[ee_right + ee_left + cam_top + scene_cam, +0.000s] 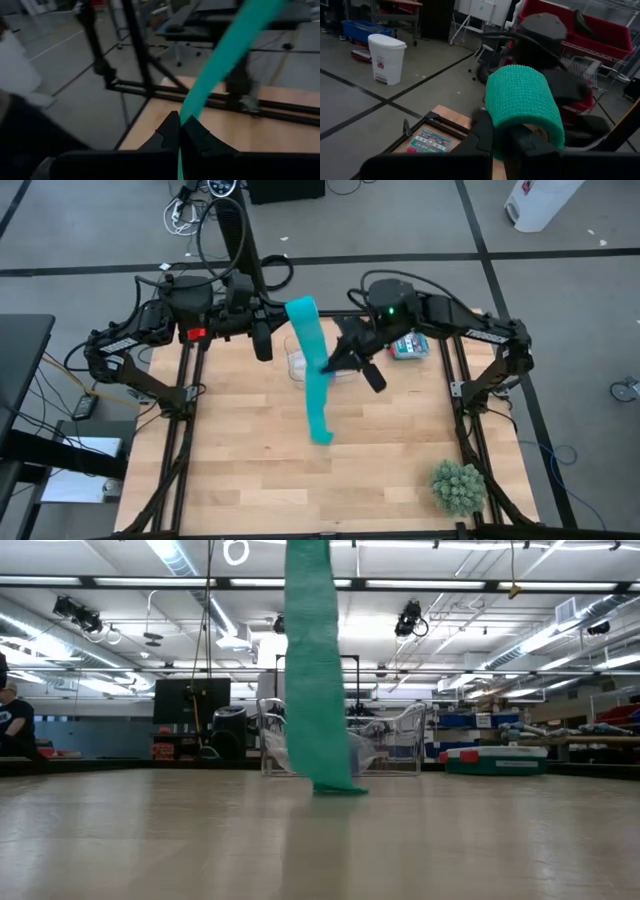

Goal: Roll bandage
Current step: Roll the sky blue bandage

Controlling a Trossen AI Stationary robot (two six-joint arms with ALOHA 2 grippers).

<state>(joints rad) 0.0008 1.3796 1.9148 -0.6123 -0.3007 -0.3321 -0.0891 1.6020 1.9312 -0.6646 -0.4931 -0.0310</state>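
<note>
The bandage (318, 385) is a long teal ribbon that hangs from high above the table. Its lower end (338, 787) rests crumpled on the wooden tabletop. My left gripper (288, 313) is up at the ribbon's top end, shut on it, where the fabric curls into a wide loop (522, 102). My right gripper (327, 364) is shut on the ribbon lower down, around the middle of its length (181, 125). My left gripper holds the bandage's top end, which curls in a loop (520, 95) over its fingertips (485, 135). The fingers come in level from the table's left side. The ribbon hangs down from there; the exact place of the pinch is hidden by the loop. My right gripper pinches the ribbon between its two fingers (167, 131), around the middle of its length (187, 114), coming from the table's right and slanting slightly down. The strip runs straight up from the fingers toward the left gripper (235, 42); the rest hangs below.
A clear plastic box (298, 362) stands just behind the hanging ribbon at the table's far middle. A teal and red first-aid case (408, 347) lies at the far right, and a spiky green ball plant (458, 486) stands at the near right corner. Bare wood (250, 470) lies at the near left.
</note>
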